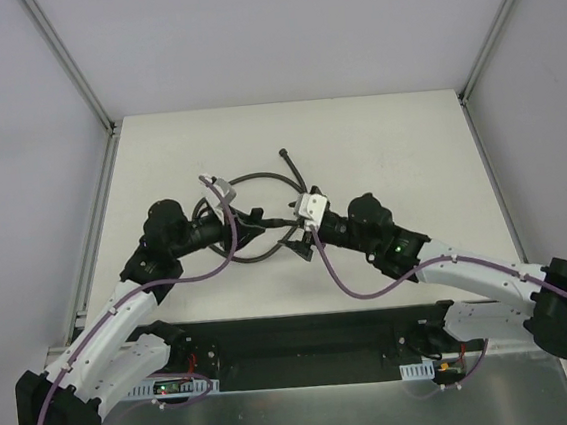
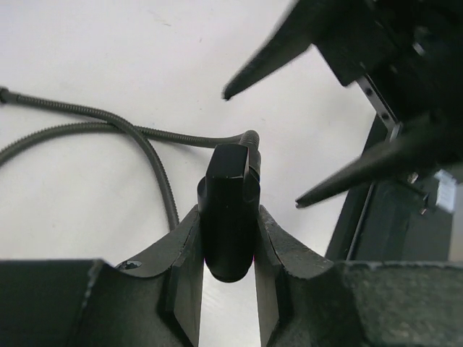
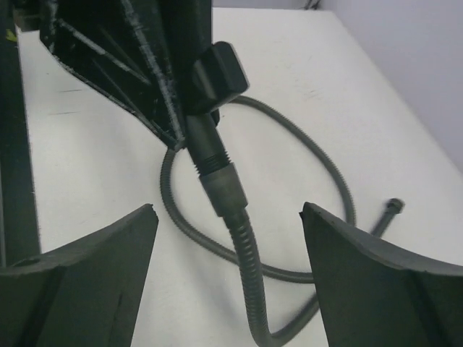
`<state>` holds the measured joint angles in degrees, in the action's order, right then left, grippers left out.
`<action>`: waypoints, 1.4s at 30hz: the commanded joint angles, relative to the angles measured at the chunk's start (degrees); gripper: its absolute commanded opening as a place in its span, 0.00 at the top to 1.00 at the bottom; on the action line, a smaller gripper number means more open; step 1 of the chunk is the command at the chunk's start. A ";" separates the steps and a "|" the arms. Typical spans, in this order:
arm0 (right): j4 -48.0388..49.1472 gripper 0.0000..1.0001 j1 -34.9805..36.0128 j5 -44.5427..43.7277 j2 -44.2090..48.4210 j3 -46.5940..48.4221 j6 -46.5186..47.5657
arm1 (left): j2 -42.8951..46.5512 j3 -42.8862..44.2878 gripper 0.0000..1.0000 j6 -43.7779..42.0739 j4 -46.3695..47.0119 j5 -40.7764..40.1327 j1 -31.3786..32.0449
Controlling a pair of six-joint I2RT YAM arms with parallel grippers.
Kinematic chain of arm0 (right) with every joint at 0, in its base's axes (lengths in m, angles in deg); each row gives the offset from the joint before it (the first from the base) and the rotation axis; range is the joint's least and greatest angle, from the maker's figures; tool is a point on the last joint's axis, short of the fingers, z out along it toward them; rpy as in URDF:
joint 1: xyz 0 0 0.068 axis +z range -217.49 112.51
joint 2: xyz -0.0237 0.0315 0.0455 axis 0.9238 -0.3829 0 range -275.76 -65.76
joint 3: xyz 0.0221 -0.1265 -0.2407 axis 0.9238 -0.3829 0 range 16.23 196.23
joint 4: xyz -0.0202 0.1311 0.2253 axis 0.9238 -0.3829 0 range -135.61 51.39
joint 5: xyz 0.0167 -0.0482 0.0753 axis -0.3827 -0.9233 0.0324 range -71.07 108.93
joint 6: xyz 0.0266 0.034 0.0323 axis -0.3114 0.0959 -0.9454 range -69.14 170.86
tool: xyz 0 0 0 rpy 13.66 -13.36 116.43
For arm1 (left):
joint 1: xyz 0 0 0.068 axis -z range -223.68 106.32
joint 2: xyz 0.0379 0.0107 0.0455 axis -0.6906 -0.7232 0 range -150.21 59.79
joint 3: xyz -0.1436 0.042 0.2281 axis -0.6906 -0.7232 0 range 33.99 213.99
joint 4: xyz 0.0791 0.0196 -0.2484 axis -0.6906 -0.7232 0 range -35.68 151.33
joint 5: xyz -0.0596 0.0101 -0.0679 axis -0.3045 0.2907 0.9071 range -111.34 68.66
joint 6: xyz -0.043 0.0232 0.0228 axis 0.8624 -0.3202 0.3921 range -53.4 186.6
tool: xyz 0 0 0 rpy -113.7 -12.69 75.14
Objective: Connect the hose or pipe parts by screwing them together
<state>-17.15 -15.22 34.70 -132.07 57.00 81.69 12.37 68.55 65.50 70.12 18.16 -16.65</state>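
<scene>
My left gripper (image 2: 228, 217) is shut on a black end fitting (image 2: 231, 177), held above the table. A dark grey flexible hose (image 3: 249, 253) runs from that fitting, its collar (image 3: 226, 186) meeting the fitting's thread. My right gripper (image 3: 230, 217) is open, with its fingers (image 3: 101, 246) standing wide on either side of the collar and touching nothing. The hose curls in loops (image 1: 260, 180) on the white table behind both grippers. Its free end fitting (image 3: 393, 206) lies on the table. From above, the left gripper (image 1: 255, 225) and the right gripper (image 1: 292, 240) face each other closely.
The white table (image 1: 408, 150) has grey walls and metal rails at its sides. A black base plate (image 1: 305, 336) runs along the near edge between the arm mounts. Purple cables (image 1: 345, 282) hang along both arms.
</scene>
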 commanded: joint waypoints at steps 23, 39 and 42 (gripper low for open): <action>33.04 0.29 24.98 -50.66 -11.48 -0.78 52.05 | -4.52 15.09 1.00 69.13 -17.76 -1.54 -2.33; 2.91 1.00 10.15 -13.44 1.79 3.43 12.78 | -4.79 19.41 1.00 26.45 -16.45 2.33 -3.30; -0.62 1.00 4.87 -0.68 1.00 5.10 6.99 | -4.09 16.25 1.00 12.22 -13.46 6.09 -3.21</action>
<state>-11.08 -3.76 16.73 -133.09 58.64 105.18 5.27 85.86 102.85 50.76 19.39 -19.25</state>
